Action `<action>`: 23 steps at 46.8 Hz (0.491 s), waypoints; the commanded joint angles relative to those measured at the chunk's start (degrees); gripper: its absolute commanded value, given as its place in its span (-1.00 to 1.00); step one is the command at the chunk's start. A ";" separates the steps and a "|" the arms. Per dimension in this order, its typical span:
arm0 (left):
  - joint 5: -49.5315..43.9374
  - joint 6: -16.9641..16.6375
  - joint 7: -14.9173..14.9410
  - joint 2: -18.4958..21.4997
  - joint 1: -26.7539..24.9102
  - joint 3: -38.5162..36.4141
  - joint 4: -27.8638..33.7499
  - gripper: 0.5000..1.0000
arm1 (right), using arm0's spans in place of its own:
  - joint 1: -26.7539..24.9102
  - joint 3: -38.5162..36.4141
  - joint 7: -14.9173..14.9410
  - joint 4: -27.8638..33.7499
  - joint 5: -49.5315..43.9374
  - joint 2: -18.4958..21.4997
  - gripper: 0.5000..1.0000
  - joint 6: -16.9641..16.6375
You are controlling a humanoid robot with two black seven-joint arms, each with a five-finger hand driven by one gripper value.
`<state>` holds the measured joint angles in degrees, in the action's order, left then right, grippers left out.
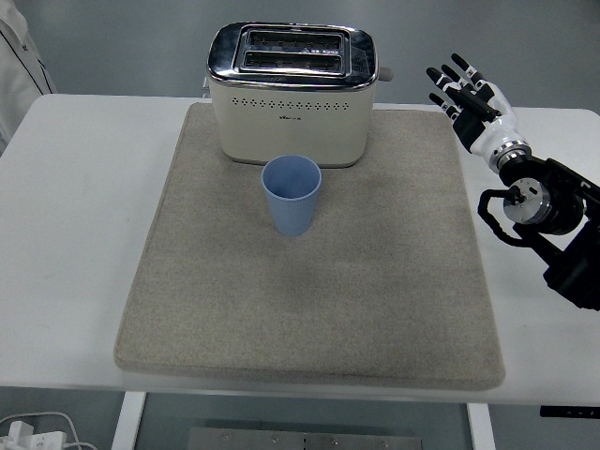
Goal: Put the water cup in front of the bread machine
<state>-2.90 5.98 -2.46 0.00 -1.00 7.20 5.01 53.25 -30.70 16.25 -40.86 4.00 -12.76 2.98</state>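
From the head view, the blue water cup (292,194) stands upright at frame centre on the beige mat (187,300), just below the bread machine (292,92). A careless sweep could topple it. The right hand (473,105), upper right, fingers spread and empty, is well apart from it.

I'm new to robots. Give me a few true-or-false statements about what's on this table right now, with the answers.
1. The light blue plastic cup stands upright on the beige fabric mat. True.
2. The cup sits on top of the cream and chrome two-slot toaster. False: it stands on the mat, in front of the toaster.
3. The robot's black and white right hand is holding the cup. False: its fingers are spread, empty, off to the right.
4. The toaster's slots look empty. True.
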 commanded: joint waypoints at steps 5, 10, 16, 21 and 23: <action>0.00 0.00 0.00 0.00 0.03 -0.08 0.00 1.00 | -0.16 0.12 0.01 0.08 -0.04 0.01 0.73 0.00; 0.00 0.00 0.00 0.00 -0.06 -0.08 0.00 1.00 | -0.16 -0.06 0.01 0.17 -0.04 0.01 0.73 0.79; 0.00 0.00 0.00 0.00 0.03 0.01 0.00 1.00 | -0.16 -0.15 0.10 0.08 -0.04 0.01 0.73 0.79; 0.00 0.00 0.00 0.00 0.03 0.01 0.00 1.00 | -0.16 -0.15 0.19 0.08 -0.04 0.01 0.73 0.44; 0.00 0.00 0.00 0.00 0.03 -0.08 0.00 1.00 | -0.25 -0.32 0.28 -0.10 0.05 0.10 0.73 0.44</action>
<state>-2.90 5.97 -2.46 0.00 -0.96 7.13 5.01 53.09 -30.85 16.44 -40.76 3.95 -12.74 3.55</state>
